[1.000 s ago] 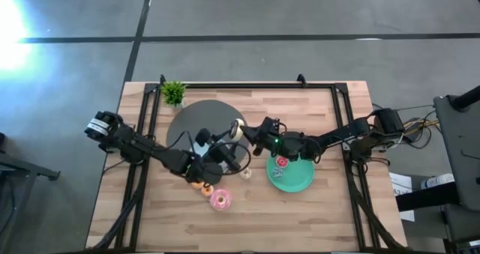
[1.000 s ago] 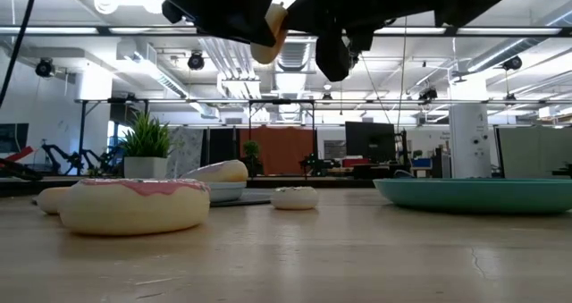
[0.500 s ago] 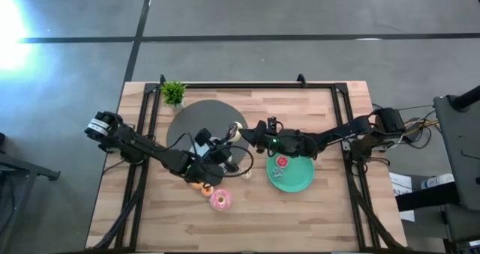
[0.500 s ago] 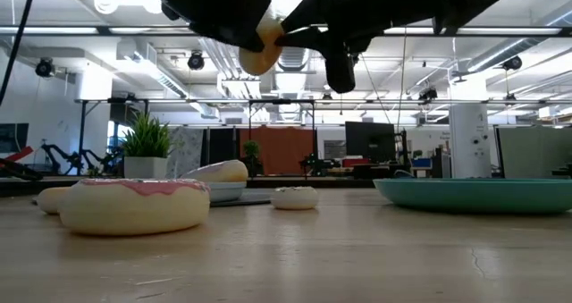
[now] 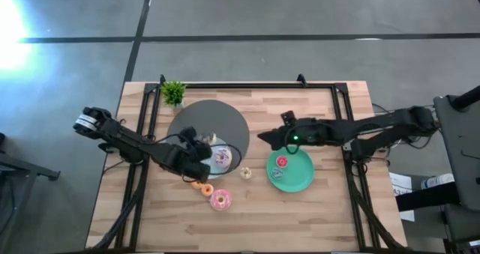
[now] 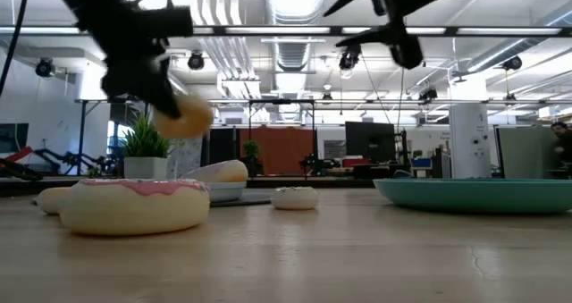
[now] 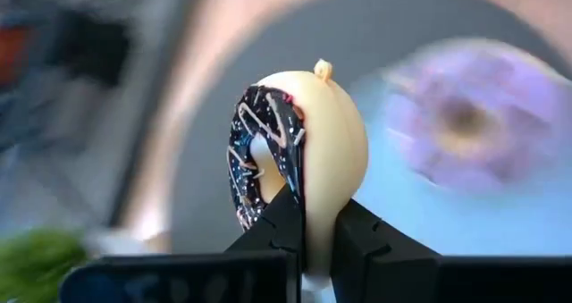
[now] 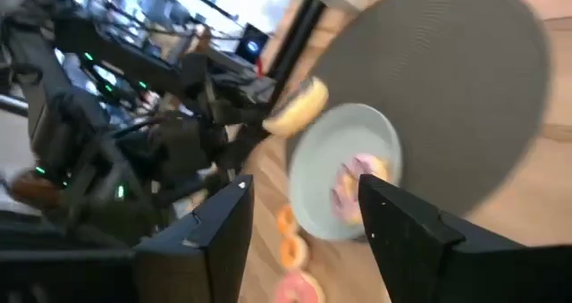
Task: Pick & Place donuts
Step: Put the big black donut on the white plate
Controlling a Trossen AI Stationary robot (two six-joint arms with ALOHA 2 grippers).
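Observation:
My left gripper (image 5: 204, 143) is shut on a cream donut with dark frosting (image 7: 295, 169), in the air over the dark round mat (image 5: 202, 119), next to the light-blue plate (image 5: 227, 164). A lilac donut (image 5: 220, 157) lies on that plate. My right gripper (image 5: 262, 137) hangs open and holds nothing, between the mat and the green plate (image 5: 294, 180), which carries a red donut (image 5: 282, 162). On the wood lie a small pale donut (image 5: 245, 172), an orange one (image 5: 201, 186) and a pink one (image 5: 220, 200). My left gripper pinches the cream donut's rim (image 7: 308, 215) between its two fingers, one on the frosted face and one on the plain back. The donut stands on edge beyond the fingertips. In the low view it (image 6: 183, 120) hangs clear of the table below the gripper, which slants down from the left.
A small potted plant (image 5: 173, 93) stands at the far left corner. Black frame rails (image 5: 142, 134) run along the table's left, far and right sides. Bare wood lies along the near edge and at the far right.
The cream donut has passed from my right gripper to my left one. My left gripper shut on it and carried it down and toward the table's left, beside the light-blue plate. My right gripper opened, let go and drew back toward the right edge.

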